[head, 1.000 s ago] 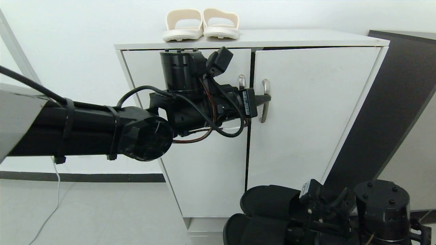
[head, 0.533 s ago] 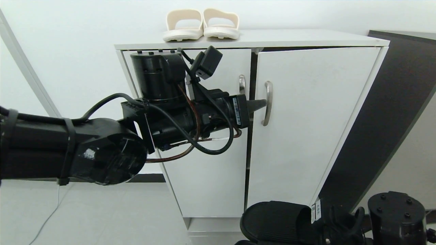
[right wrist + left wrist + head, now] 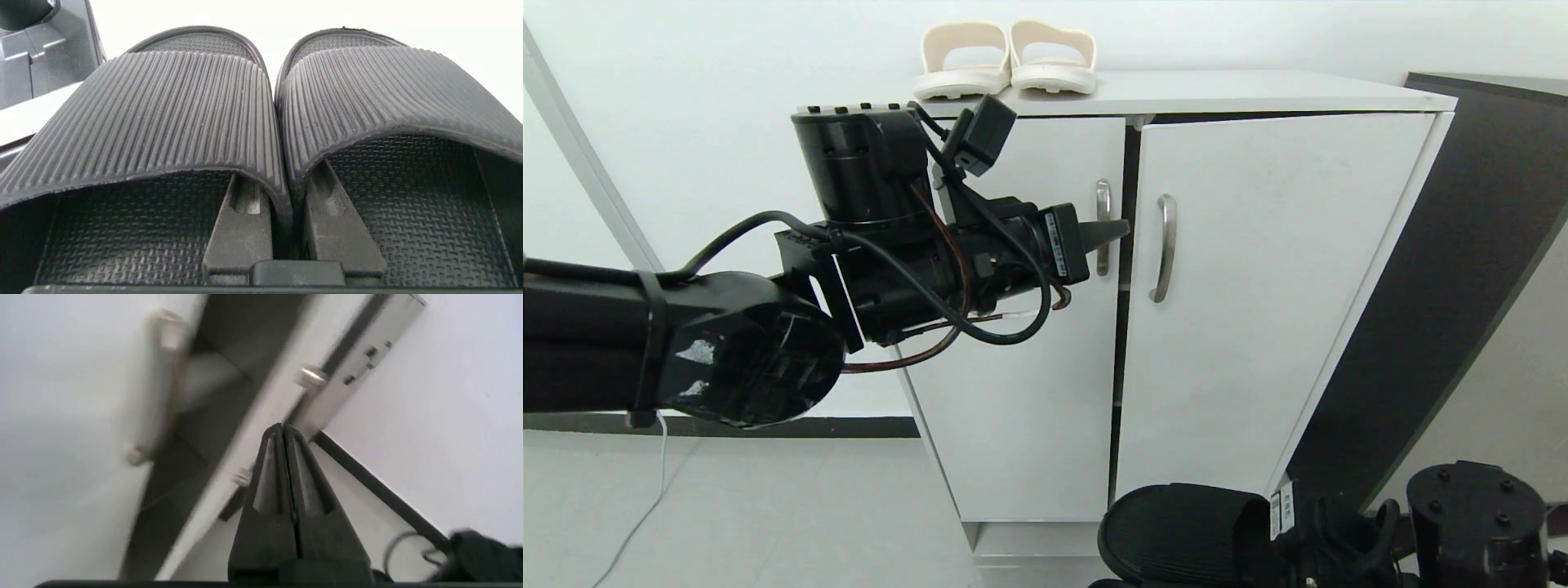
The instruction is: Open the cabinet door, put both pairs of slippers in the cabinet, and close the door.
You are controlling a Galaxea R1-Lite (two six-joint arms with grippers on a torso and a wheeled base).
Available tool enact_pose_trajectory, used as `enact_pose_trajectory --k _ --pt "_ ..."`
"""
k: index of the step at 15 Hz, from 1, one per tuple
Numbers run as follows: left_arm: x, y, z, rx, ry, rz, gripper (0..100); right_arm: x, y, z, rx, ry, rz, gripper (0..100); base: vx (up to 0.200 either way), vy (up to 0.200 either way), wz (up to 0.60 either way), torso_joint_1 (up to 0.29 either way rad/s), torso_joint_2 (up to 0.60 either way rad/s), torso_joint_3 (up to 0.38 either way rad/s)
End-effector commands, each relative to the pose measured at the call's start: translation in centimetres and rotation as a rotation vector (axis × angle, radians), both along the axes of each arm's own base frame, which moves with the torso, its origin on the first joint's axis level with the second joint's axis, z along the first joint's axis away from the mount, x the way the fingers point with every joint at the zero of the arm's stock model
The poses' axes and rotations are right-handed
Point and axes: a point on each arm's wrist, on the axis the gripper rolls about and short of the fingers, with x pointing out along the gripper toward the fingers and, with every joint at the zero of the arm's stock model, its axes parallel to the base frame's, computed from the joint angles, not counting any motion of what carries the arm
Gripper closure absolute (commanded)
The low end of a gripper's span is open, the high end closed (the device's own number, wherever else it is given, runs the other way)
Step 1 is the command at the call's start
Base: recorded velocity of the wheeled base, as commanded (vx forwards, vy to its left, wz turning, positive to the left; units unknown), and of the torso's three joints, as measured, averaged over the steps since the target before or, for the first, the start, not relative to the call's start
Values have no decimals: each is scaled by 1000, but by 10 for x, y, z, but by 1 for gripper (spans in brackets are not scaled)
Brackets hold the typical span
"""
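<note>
A white cabinet [image 3: 1258, 91] has two doors. Its right door [image 3: 1258, 286] stands slightly ajar, with a dark gap [image 3: 1128, 163] beside its handle [image 3: 1164, 245]. My left gripper [image 3: 1123, 229] is shut and holds nothing. Its tip is at that gap, just past the left door's handle [image 3: 1102, 224]. In the left wrist view the gripper [image 3: 283, 434] points at the left door's handle with the dark gap to one side. Cream slippers [image 3: 1005, 61] sit on the cabinet top. My right gripper [image 3: 283, 216] is shut on the black slippers [image 3: 196, 114], held low in front of the cabinet [image 3: 1176, 523].
A dark panel [image 3: 1462, 245] leans along the cabinet's right side. A thin cable [image 3: 645, 506] runs over the grey floor at the left. White wall lies behind, with a dark baseboard [image 3: 727, 426].
The right door swung out a little, widening the gap. My left gripper drew back left from the right door's handle. The right arm sank lower with the black slippers.
</note>
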Motion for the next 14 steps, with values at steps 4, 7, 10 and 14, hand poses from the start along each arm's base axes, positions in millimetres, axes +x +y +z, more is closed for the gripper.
enact_pose_trajectory --k 4,7,10,14 --pt "28 -6 -3 -13 -2 61 100 0 0 0 -1 0 2 100 0 0 0 0 0 0" --pt "38 -14 -5 -16 -4 59 100 -1 0 -2 -6 5 2 100 0 0 0 0 0 0" --pt "42 -21 -3 -24 -15 50 100 0 0 -3 -12 10 2 100 0 0 0 0 0 0" --pt "47 -36 -4 -33 -26 24 100 -1 0 -3 -18 -2 9 100 0 0 0 0 0 0"
